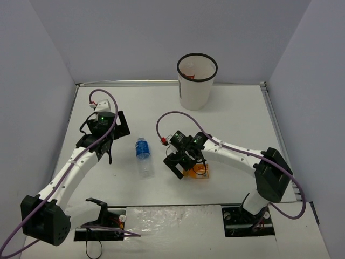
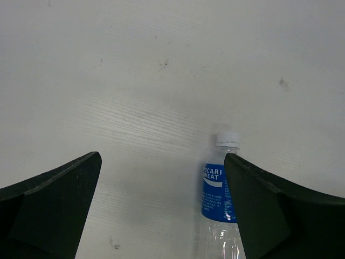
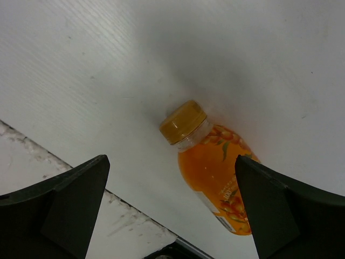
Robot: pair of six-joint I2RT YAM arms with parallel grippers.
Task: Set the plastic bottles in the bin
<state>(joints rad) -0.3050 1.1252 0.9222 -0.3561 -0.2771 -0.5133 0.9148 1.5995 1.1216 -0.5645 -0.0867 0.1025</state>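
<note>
A clear plastic bottle with a blue label [image 1: 143, 156] lies on the table, cap toward the back. My left gripper [image 1: 102, 147] hovers just left of it. In the left wrist view the gripper [image 2: 163, 162] is open, with the blue-label bottle [image 2: 218, 199] lying below, partly hidden by the right finger [image 2: 275, 210]. A short orange bottle [image 1: 198, 172] lies under my right gripper [image 1: 180, 162]. In the right wrist view that gripper [image 3: 172, 162] is open above the orange bottle [image 3: 215, 167], nearer its right finger. The white bin [image 1: 195, 96] stands at the back, with something red showing inside.
Grey walls close the table on three sides. The orange bottle lies close to the table's near edge [image 3: 54, 216], by the right arm's base plate [image 1: 248, 218]. A purple cable [image 1: 178, 114] loops above the right wrist.
</note>
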